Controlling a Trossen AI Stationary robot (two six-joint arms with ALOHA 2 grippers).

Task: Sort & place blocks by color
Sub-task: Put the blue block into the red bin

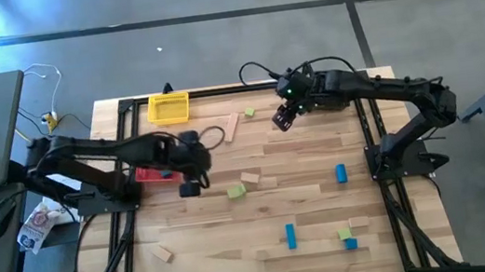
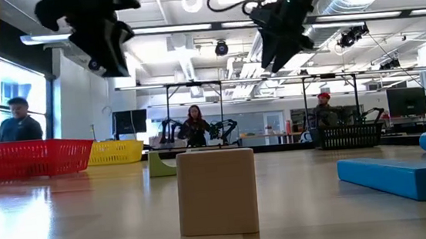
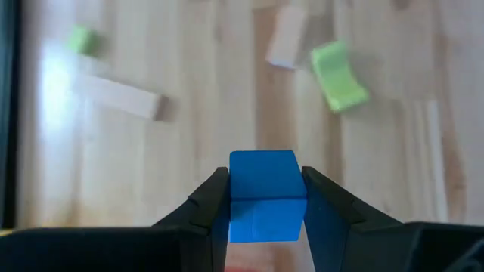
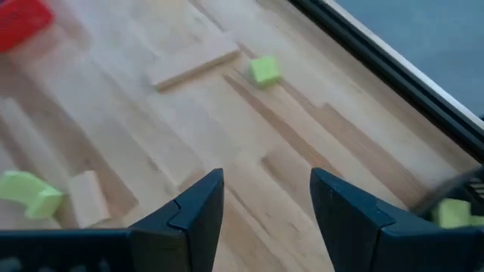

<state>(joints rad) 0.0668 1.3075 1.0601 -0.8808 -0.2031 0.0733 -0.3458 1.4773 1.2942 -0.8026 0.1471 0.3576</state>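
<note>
Blocks lay scattered across the table (image 1: 272,217) in blue, green and tan; the left gripper (image 3: 266,219) pinched a blue cube (image 3: 265,195) above the table's left side, beside the red basket (image 1: 155,174); the right gripper (image 4: 265,219) hung spread and empty over the far middle, near a green cube (image 4: 264,70) and tan bar (image 4: 193,63).

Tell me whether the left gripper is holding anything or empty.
Holding. In the left wrist view the left gripper is shut on a blue block, a dark finger pressed against each side of it.
</note>
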